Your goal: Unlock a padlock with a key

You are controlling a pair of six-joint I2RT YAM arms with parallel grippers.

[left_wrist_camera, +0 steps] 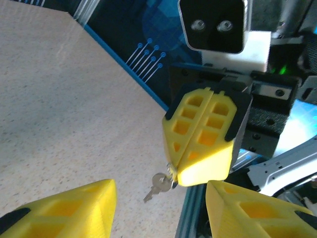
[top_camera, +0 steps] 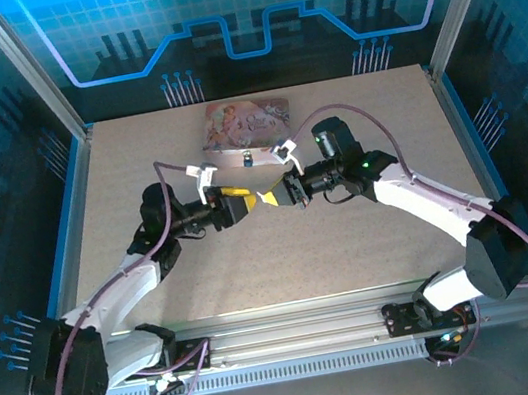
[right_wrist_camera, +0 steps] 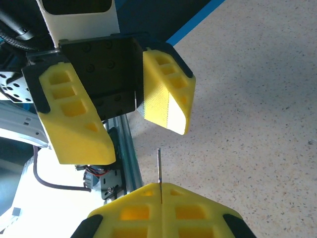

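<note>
Above the middle of the table (top_camera: 353, 243), the small, thin silvery metal key (left_wrist_camera: 159, 184) juts blade-first from the right claw (left_wrist_camera: 179, 173) — yellow fingers pressed together on its head — its long axis aimed at the left claw (right_wrist_camera: 141, 141), whose fingers stand apart.

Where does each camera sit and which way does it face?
Top external: above, behind the bases, looking down on the table; both arms show, left pincer facing right pincer.
Left wrist: on the left arm, facing the right pincer, shut on the key; own open fingers at bottom.
Right wrist: on the right arm, facing the open left pincer; own shut fingers at bottom.
Both wrist views share the key.
</note>
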